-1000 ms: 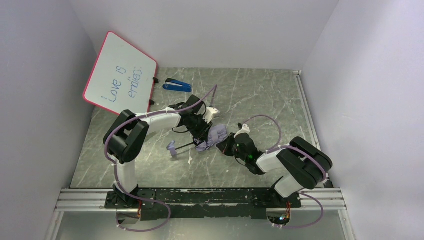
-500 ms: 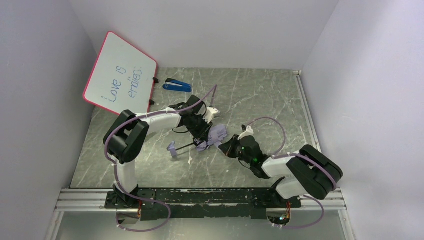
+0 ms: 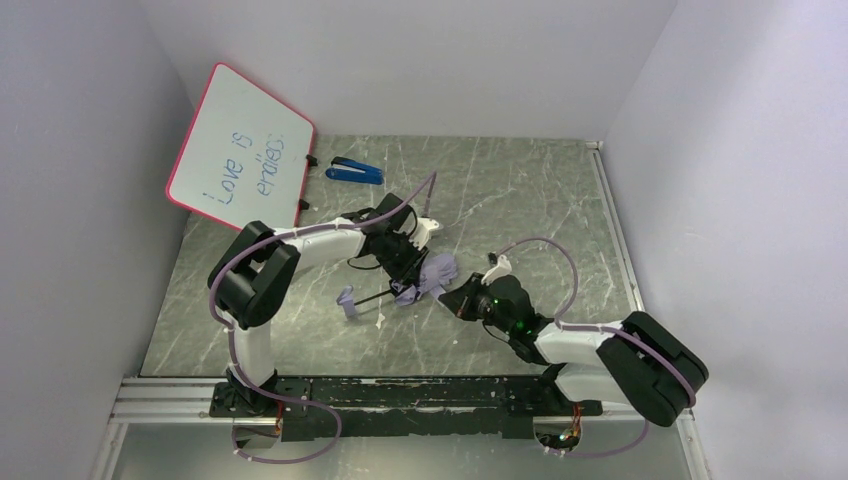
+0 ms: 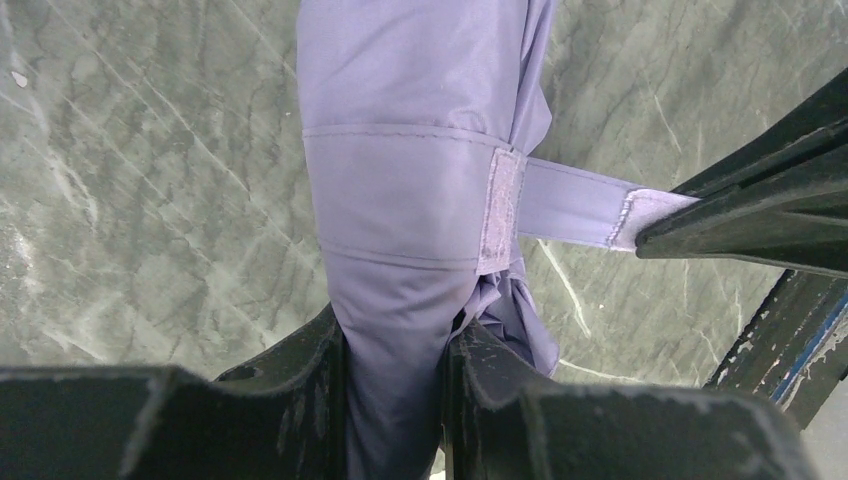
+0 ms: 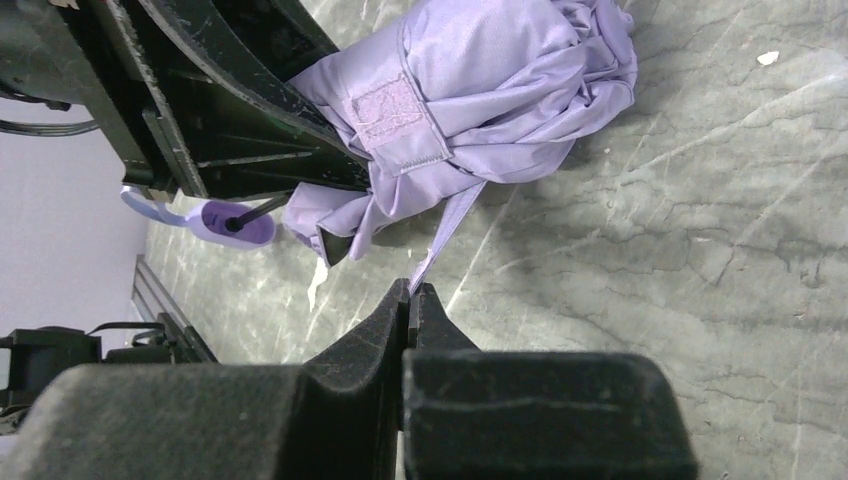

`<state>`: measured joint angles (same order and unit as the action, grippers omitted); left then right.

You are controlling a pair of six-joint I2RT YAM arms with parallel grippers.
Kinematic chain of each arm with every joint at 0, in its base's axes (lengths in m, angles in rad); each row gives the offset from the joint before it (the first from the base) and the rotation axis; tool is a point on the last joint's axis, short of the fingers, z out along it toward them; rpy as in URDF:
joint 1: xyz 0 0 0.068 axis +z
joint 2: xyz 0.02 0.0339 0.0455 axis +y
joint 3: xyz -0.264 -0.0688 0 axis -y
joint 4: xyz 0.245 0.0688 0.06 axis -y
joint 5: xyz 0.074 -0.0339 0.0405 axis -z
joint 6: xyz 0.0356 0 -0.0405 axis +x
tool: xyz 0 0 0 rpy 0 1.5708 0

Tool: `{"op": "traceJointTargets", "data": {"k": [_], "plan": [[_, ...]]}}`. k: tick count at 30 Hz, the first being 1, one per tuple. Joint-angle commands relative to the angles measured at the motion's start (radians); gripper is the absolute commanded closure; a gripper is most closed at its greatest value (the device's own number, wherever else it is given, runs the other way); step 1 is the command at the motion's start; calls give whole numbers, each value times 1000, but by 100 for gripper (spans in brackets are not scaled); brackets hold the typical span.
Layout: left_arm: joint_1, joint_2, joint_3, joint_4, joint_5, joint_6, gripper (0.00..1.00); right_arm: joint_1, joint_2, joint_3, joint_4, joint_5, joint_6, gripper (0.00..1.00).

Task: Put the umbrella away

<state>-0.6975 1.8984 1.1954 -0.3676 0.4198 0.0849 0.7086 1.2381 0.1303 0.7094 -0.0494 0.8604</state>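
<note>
The umbrella [image 4: 400, 180] was lilac cloth, matt and smooth, finely woven, with stitched seams and soft creases. Its strap [image 4: 575, 205] was the same cloth, with a fuzzy, rougher fastening patch [image 4: 500, 205]. The handle [image 5: 230, 222] looked like smooth lilac plastic. The left gripper [image 4: 395, 340] and right gripper [image 5: 408, 292] had matt black plastic fingers, scuffed pale along the edges. The table [image 4: 130, 200] was grey-green, stone-like, faintly shiny and scratched. The whiteboard [image 3: 245, 150] was glossy, and the stapler [image 3: 355, 171] was shiny blue plastic.
</note>
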Motion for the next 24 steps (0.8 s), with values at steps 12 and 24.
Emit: {"op": "traceJointTargets", "data": {"k": [12, 24], "plan": [[11, -2, -69, 0, -257, 58, 95, -8, 99, 94, 304, -10, 203, 100], [-16, 7, -74, -4, -273, 71, 95, -17, 199, 198, 367, 112, 261, 100]]}}
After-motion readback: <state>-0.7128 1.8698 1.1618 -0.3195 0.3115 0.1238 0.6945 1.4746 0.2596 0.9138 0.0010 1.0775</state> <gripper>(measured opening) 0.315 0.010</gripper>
